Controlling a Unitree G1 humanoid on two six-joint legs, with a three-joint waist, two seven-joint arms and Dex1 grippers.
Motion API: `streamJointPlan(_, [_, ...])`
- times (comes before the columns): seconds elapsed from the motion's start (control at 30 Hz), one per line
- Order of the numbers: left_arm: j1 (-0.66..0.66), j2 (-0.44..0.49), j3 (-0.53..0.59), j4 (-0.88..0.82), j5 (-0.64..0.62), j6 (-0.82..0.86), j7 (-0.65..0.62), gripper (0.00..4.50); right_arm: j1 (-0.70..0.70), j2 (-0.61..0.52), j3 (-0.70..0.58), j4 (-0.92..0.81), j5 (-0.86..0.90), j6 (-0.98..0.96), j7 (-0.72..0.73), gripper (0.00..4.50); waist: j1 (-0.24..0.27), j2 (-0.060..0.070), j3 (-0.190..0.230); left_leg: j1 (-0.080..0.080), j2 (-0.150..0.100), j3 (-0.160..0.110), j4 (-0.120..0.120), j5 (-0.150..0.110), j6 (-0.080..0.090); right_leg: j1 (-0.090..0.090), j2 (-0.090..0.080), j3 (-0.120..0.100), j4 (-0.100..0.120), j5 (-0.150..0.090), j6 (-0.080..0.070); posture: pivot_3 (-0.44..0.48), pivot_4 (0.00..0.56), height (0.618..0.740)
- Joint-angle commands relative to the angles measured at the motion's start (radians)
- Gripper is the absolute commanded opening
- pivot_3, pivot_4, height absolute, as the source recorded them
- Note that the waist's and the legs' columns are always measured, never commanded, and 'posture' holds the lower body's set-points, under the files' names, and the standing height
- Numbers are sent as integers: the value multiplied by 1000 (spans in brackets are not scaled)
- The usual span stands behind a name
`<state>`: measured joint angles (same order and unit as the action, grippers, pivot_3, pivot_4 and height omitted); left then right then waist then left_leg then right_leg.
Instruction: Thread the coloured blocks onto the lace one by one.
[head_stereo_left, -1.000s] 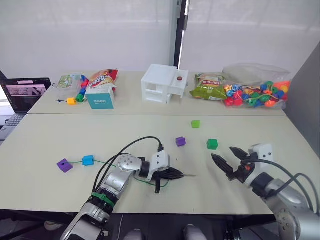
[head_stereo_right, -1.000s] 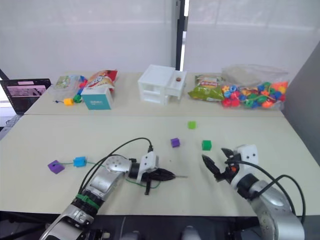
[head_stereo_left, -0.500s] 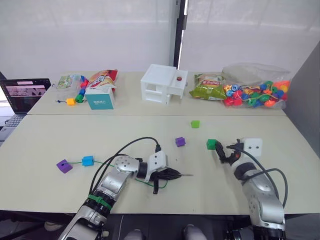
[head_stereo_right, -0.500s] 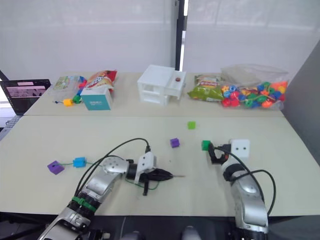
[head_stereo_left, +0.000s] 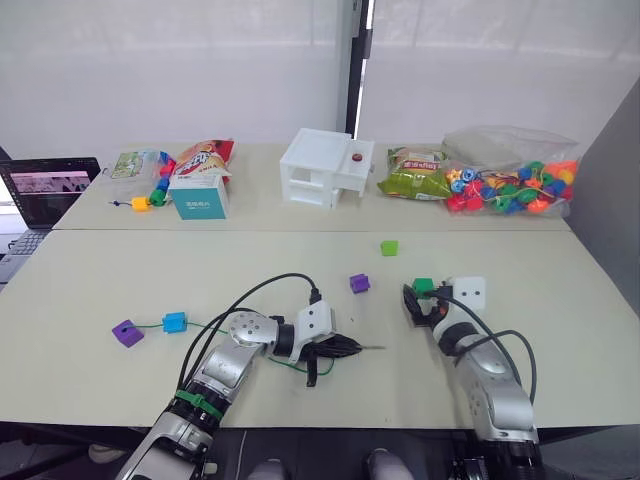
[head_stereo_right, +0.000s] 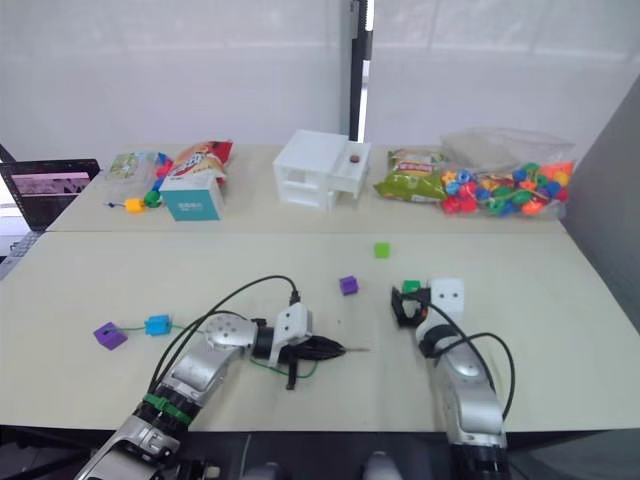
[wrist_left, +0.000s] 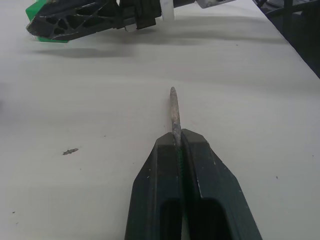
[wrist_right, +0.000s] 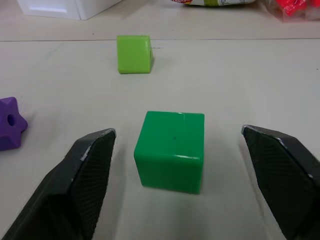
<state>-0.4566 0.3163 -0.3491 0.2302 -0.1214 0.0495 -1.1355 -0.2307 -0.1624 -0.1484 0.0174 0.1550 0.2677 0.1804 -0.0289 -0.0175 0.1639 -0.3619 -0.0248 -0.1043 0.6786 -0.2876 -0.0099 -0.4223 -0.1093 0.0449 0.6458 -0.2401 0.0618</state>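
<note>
Lace (head_stereo_left: 205, 326) already carries two blocks, blue (head_stereo_left: 176, 322) and purple (head_stereo_left: 127, 332), both left of its needle tip (wrist_left: 173, 107). Three loose: dark green (wrist_right: 171, 150), purple (head_stereo_left: 360, 283), light green (head_stereo_left: 390, 247), all farther back than the tip. Left gripper (head_stereo_left: 345, 348) pinched shut on the tip. Right gripper (wrist_right: 182, 172) spread wide w/ dark green between fingers, not touching. No readable writing on the snack packs.

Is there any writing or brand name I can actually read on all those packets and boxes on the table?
No text can be read.
Green snack packet: has print, too small to read.
Red and orange snack packet: has a logo, too blurred to read.
Teal box: a small white mark on its front, unreadable.
Laptop screen: shows a picture, no legible words.
White box: no writing visible.
</note>
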Motion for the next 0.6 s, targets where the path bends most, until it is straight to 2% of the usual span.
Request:
streamJointPlan(0.03, [2,0,5,-36,-10,2,5,0,-24,2,4,15,-12,-43,-14,2719,-1,0,0,0,0,0,0,0,0,0,0,0,0,0,0,0,150,740])
streamJointPlan(0.17, [-2,-5,3,-31,-10,0,8,0,-21,2,10,10,-11,-39,-11,1325,-5,0,0,0,0,0,0,0,0,0,0,0,0,0,0,0,150,740])
streamJointPlan(0.2, [-2,-6,3,-31,-10,0,9,0,-9,0,11,-10,-9,-31,-9,1184,-6,0,0,0,0,0,0,0,0,0,0,0,0,0,0,0,150,740])
streamJointPlan(0.33, [-1,-13,4,-28,-16,1,10,0,56,-2,23,-118,5,6,3,1199,-6,0,0,0,0,0,0,0,0,0,0,0,0,0,0,0,150,740])
streamJointPlan(0.6, [29,-29,10,-41,-52,17,-3,0,385,-27,95,-553,67,177,55,1199,-6,0,0,0,0,-1,-1,-1,1,0,0,0,-1,0,0,0,150,740])
